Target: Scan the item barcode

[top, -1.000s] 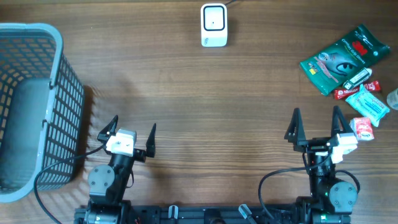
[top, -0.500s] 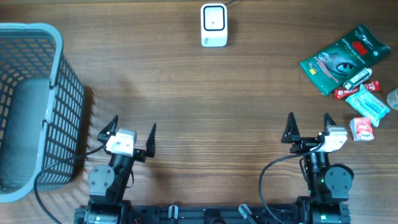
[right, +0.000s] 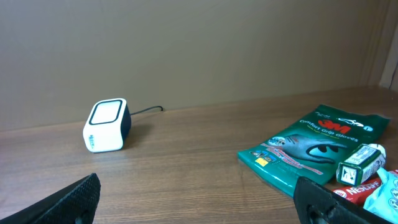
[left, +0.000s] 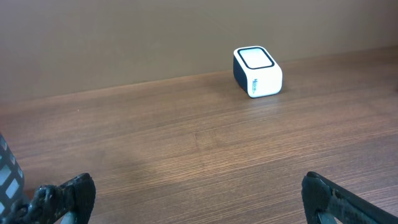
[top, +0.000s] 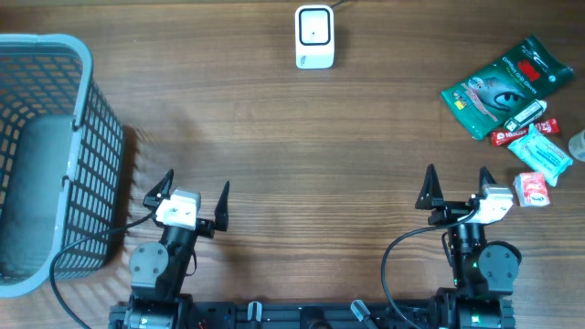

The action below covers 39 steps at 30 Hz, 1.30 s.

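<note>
Well, both arms sat low at the near edge of the table (top: 302,137). The left gripper (top: 196,180) had its fingers spread wide and empty, and so did the right gripper (top: 457,171). The barcode scanner (top: 314,37) stood at the far side, near the middle. The green glove packet (top: 503,85) and smaller packets (top: 539,153) lay clustered at the right edge, near the right gripper but apart from it. A grey basket (top: 46,164) stood at the left.

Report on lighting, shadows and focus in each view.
Overhead: even light, sharp throughout; the basket throws a soft shadow rightward onto the table. Left wrist: barcode scanner crisp, the left gripper a dark, soft-edged shape at the bottom corners. Right wrist: scanner and green 3M glove packet clear, the right gripper likewise dark and blurred; no strong glare anywhere.
</note>
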Each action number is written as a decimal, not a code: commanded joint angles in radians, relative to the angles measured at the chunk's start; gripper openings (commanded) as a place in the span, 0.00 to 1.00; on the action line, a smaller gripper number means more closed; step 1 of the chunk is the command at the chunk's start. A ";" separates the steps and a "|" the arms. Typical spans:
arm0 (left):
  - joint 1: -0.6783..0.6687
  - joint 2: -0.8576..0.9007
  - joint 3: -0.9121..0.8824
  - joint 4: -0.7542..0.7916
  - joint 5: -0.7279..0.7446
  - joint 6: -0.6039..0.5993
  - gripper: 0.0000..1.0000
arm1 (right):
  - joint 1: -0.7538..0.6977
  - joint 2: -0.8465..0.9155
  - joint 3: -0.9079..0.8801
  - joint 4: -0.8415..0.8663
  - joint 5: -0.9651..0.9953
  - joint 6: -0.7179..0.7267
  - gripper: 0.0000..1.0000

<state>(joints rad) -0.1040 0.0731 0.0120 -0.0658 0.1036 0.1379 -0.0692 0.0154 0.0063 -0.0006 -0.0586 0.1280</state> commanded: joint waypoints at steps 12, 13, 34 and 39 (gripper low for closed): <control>-0.005 -0.005 -0.006 -0.001 0.012 0.012 1.00 | -0.003 -0.012 -0.001 0.002 0.013 0.005 1.00; -0.005 -0.011 -0.006 0.000 0.012 0.012 1.00 | -0.003 -0.012 -0.001 0.002 0.013 0.005 1.00; 0.084 -0.014 -0.006 0.000 0.012 0.012 1.00 | -0.003 -0.012 -0.001 0.002 0.013 0.005 1.00; 0.084 -0.014 -0.006 0.000 0.012 0.012 1.00 | -0.003 -0.012 -0.001 0.002 0.013 0.004 1.00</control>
<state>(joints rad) -0.0250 0.0708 0.0120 -0.0658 0.1036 0.1379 -0.0692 0.0154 0.0063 -0.0006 -0.0586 0.1280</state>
